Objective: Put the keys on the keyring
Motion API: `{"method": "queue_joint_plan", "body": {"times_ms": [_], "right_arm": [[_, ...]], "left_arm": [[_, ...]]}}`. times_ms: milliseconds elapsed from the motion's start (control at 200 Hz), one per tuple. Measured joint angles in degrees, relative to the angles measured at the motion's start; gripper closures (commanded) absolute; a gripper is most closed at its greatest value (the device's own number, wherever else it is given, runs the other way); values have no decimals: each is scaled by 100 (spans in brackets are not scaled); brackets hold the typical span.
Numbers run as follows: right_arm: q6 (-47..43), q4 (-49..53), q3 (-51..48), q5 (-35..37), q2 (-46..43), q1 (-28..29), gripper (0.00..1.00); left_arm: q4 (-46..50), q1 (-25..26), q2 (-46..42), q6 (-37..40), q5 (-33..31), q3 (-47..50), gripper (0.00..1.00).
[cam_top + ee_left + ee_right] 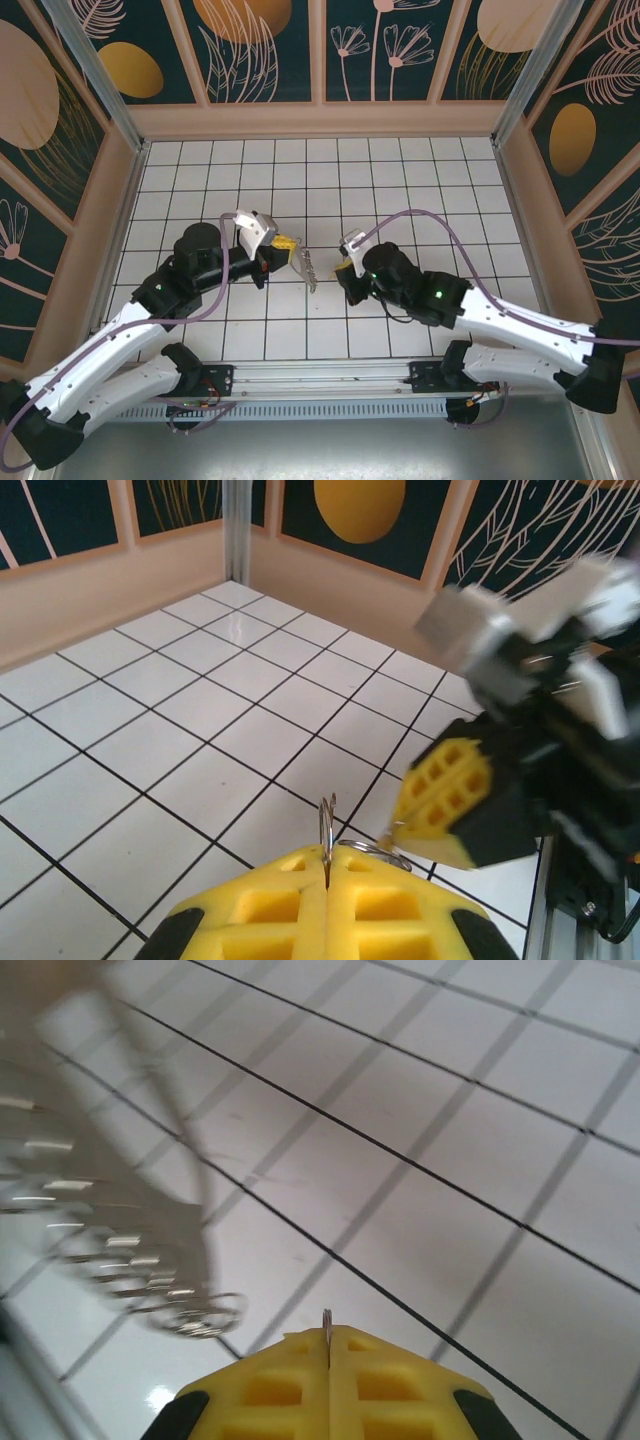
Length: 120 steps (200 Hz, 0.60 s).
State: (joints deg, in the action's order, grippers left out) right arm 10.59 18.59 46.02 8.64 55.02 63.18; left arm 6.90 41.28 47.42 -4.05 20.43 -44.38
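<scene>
Pinching the thin grey metal keyring [325, 820] in the fully closed left gripper [327, 865], above the tiles [400, 190] mid-table, with a thin silvery metal key [326, 1320] nipped edge-on in the closed right gripper [327, 1340] close beside. Liable to slip or twist out, given such shallow bites, or to miss the loop's opening.

Both arms bend inward, left pincer [285, 243] and right pincer [345, 267] clamped tight, tips nearly meeting.

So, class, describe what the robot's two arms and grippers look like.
The left arm and right arm have white links, black joints and purple-grey cables. The left gripper and right gripper carry yellow grid-patterned pads.
</scene>
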Motion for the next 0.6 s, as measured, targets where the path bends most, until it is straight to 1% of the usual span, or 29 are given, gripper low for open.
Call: {"method": "queue_joint_plan", "body": {"times_ms": [130, 330, 415, 601], "right_arm": [[-459, -197, 326, -562, -334, 232, 100], [-903, -337, 684, -1355, -619, 256, 100], [-1038, -310, 833, -1482, -621, 256, 100], [-1250, -72, 1172, -1403, -422, 256, 100]], "left_arm": [[245, 0, 105, 400, 52, -260, 100], [525, 0, 190, 999, 343, -431, 100], [673, 0, 282, 1178, 529, -546, 100], [857, 0, 413, 1438, 793, -656, 100]]}}
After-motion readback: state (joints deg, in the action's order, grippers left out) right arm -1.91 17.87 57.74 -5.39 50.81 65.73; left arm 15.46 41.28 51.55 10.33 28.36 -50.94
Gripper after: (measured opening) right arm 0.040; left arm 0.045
